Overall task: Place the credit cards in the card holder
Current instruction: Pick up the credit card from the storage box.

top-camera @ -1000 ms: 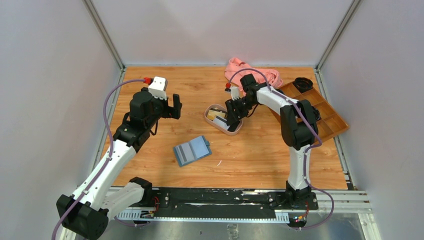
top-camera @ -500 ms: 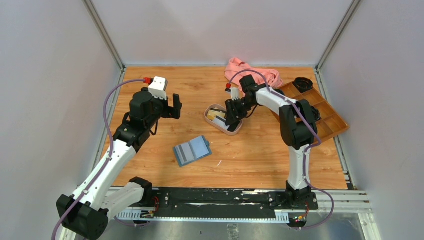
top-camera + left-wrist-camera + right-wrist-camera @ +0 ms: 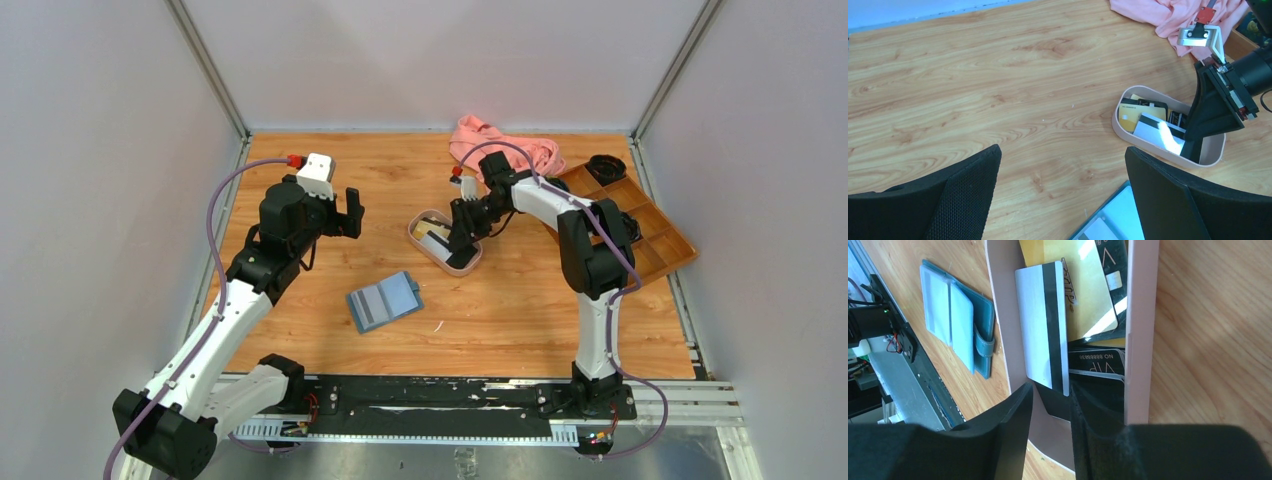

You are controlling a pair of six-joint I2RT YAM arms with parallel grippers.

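Right gripper [image 3: 1050, 405] is down inside the oval tray [image 3: 998, 300], its 2 fingers narrowed on either side of the near end of the white-grey card [image 3: 1040, 325]. That card sits tipped up on the gold card [image 3: 1088, 285] and the black cards [image 3: 1095, 362] (the easiest one to reach, I'd guess). Whether it is actually pinched I cannot tell. Well apart, nearer the arm bases, the card holder [image 3: 384, 300] lies opened flat on the table [image 3: 520, 320], pockets up to take cards. The left gripper [image 3: 1063, 190] hovers wide open and empty, likely waiting to steady it

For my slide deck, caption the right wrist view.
Right gripper straddling a white-grey card's corner in the tray, card holder open beyond.
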